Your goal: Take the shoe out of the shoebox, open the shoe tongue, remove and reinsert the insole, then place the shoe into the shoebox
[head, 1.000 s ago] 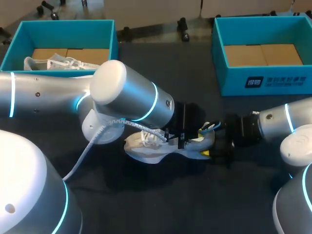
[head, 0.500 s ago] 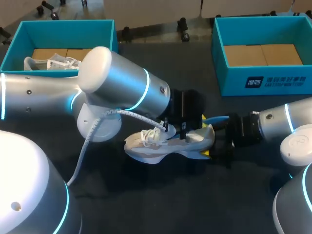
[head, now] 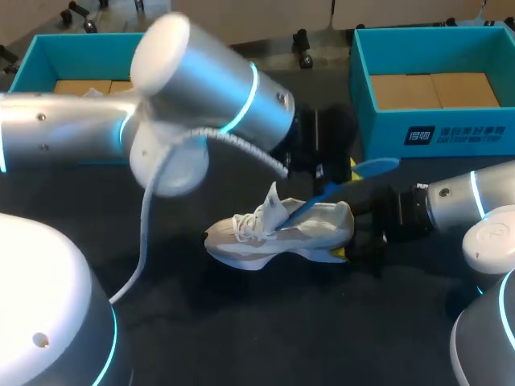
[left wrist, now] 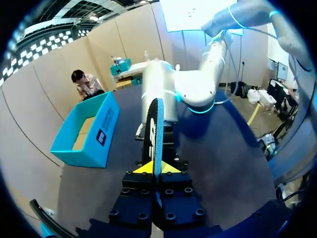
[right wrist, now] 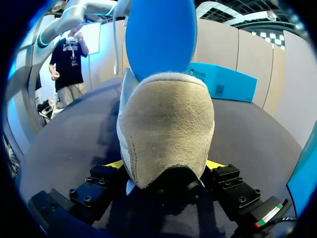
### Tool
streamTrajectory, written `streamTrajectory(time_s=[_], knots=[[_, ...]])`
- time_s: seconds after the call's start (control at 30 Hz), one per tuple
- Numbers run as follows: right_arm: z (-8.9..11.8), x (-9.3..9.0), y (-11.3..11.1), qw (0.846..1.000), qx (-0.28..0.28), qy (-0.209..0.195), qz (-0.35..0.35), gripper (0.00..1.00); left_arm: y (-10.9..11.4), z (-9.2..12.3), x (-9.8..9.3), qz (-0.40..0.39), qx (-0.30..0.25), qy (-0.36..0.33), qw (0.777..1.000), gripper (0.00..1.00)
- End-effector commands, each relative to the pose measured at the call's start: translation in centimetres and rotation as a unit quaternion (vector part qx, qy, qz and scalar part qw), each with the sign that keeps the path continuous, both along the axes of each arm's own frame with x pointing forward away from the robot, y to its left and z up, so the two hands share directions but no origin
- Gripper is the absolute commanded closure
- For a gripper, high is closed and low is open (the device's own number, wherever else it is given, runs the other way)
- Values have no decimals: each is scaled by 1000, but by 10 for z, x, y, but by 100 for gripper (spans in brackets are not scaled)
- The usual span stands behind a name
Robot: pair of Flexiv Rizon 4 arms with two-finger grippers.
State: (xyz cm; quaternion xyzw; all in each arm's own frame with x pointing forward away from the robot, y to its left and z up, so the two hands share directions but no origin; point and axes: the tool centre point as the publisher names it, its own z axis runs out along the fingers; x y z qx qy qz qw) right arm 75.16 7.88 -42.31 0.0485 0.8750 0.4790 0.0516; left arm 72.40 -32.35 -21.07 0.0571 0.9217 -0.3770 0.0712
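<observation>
The shoe (head: 273, 235) lies on the bench (head: 241, 330) at the centre of the frame, toe to the left, outside both boxes. The right gripper (head: 351, 245) is clamped on its heel; in the right wrist view the heel sits tight between the yellow tips. The left gripper (head: 342, 165), just above and right of the shoe, is pinched on the blue insole (head: 342, 183). The insole slants down from there into the shoe's mouth, and its front end is hidden inside.

The step in hand looks like drawing the insole out. The pull should probably follow the insole's own slant, up and toward the heel side. A straight lift would likely lever the shoe off the bench. The right gripper needs to hold the heel firmly as an anchor. The left grip is on a thin edge, so a slow draw seems wise. The raised tongue (head: 272, 198) and laces could snag the insole.
</observation>
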Motion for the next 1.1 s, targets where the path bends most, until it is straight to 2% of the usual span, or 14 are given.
streamTrajectory(time_s=[0.03,0.27,0.5,0.77,1.1], knots=[[-2,0,1,1000,-1,-1,-1,100,5,24,5,-17,30,19,999,100],[-2,0,1,1000,-1,-1,-1,100,8,44,4,-38,40,37,998,100],[-2,0,1,1000,-1,-1,-1,100,10,73,-1,-71,32,90,993,100],[-2,0,1,1000,-1,-1,-1,100,7,108,-12,-58,-5,136,989,100],[-2,0,1,1000,-1,-1,-1,100,5,142,-24,-32,-70,210,975,100]])
